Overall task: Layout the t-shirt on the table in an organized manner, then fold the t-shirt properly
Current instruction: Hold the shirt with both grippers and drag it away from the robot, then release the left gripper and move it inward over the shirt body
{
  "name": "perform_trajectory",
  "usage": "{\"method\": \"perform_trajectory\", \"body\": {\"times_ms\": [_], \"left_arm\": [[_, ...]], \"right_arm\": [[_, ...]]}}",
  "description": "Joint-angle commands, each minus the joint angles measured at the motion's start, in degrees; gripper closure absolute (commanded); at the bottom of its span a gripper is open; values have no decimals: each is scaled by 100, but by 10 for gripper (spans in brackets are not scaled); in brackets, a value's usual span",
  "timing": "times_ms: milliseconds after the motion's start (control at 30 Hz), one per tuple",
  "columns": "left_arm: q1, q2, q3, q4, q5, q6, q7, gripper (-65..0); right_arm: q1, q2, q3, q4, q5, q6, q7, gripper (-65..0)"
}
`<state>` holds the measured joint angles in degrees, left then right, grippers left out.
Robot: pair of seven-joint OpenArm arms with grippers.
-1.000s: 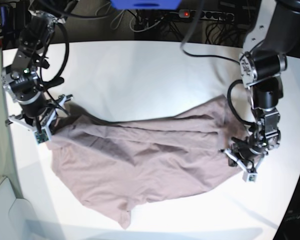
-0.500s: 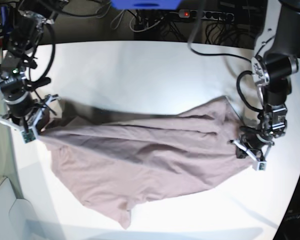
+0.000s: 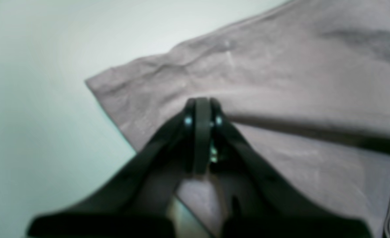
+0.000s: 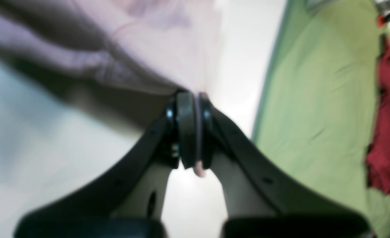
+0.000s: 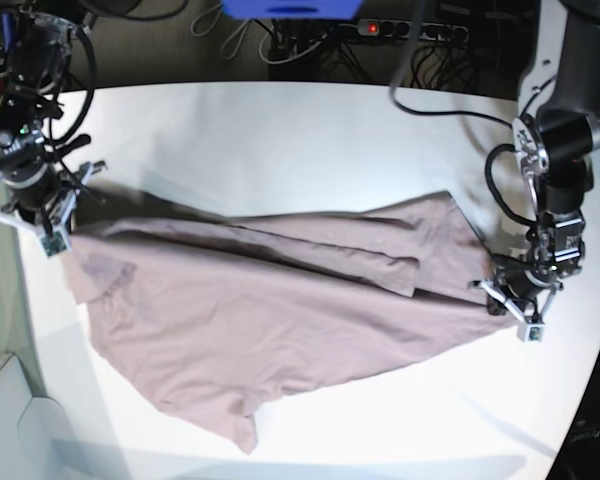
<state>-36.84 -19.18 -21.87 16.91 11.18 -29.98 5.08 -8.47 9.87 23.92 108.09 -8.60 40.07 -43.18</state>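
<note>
A broad, smooth white desk point(image 5: 280, 130) with rounded edges fills the base view, with a dark strip of cables and a power strip point(image 5: 410, 30) beyond its far edge at twelve o'clock. The dusty mauve-pink short-sleeved fabric t-shirt point(image 5: 270, 310) lies stretched across the middle of the desk from nine o'clock to three o'clock, creased in long diagonal folds, with one loose flap trailing toward six o'clock.

The left gripper point(image 5: 515, 305), at the shirt's three o'clock end, has its jaws pressed together on a fold of the cloth; the left wrist view shows the black pads point(image 3: 201, 132) meeting flat on the fabric point(image 3: 281, 82) near a hemmed corner. The right gripper point(image 5: 45, 225), at the nine o'clock end by the desk's edge, has its jaws pinched on the shirt too, a thin pink layer caught between the pads point(image 4: 185, 132) in the right wrist view. Beyond that desk edge lie a green surface point(image 4: 314, 115) and something dark red point(image 4: 386, 132), too blurred to name.
</note>
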Motion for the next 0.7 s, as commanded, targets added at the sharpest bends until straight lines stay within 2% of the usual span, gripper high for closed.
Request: {"method": "perform_trajectory", "body": {"times_ms": [0, 200, 300, 367, 467, 533, 600, 667], "left_arm": [[-136, -47, 2, 46, 3, 22, 50, -8], [-250, -38, -33, 898, -15, -57, 120, -14], [-250, -38, -42, 1435, -23, -57, 692, -15], [-250, -29, -51, 2015, -32, -57, 1246, -42], [-48, 217, -68, 3131, -393, -57, 2274, -187], [330, 393, -121, 4177, -903, -57, 3320, -313], [822, 665, -68, 5206, -1456, -57, 4059, -411], [1324, 1017, 2, 6199, -1914, -57, 4446, -474]], "right_arm": [[7, 108, -5, 8, -15, -7, 85, 0], [-124, 64, -23, -36, -23, -7, 76, 0], [-124, -68, -14, -27, -23, -7, 76, 0], [-124, -86, -14, -27, -23, -7, 67, 0], [-124, -95, -23, -27, -23, -7, -109, -44], [-98, -95, -23, -27, -23, -7, -188, -98], [-98, -95, -23, -18, -23, -7, -188, -147], [-89, -95, -23, -9, -23, -7, -188, -191]]}}
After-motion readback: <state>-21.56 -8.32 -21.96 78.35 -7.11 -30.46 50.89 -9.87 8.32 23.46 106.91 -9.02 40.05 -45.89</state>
